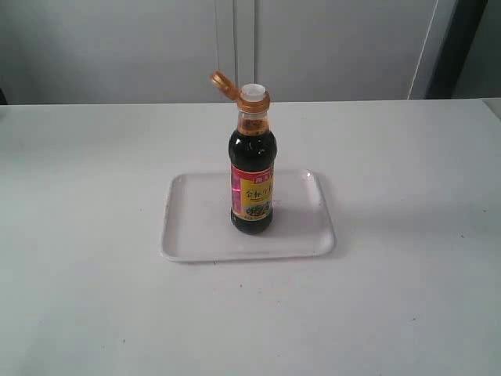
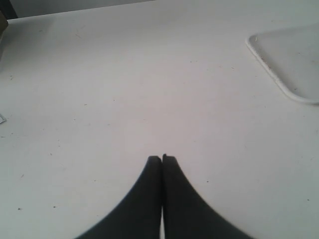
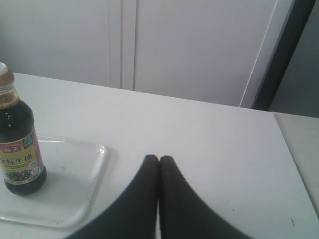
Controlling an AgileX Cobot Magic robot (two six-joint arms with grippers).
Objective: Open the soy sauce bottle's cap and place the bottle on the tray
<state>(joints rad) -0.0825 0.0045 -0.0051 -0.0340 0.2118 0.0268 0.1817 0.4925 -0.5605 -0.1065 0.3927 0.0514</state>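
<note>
Exterior view: one soy sauce bottle (image 1: 252,184) stands upright near the middle of the one tray (image 1: 188,227), its single cap (image 1: 223,84) flipped open and hanging beside the spout.

Left wrist view: the left gripper (image 2: 162,158) is pinched shut on nothing, over bare table (image 2: 99,99), apart from the tray's corner.

Right wrist view: the right gripper (image 3: 159,158) is likewise closed and empty, near the tray's edge.

The risk is that an arm brushing the tall bottle would tip it, and the open spout would spill sauce.
</note>
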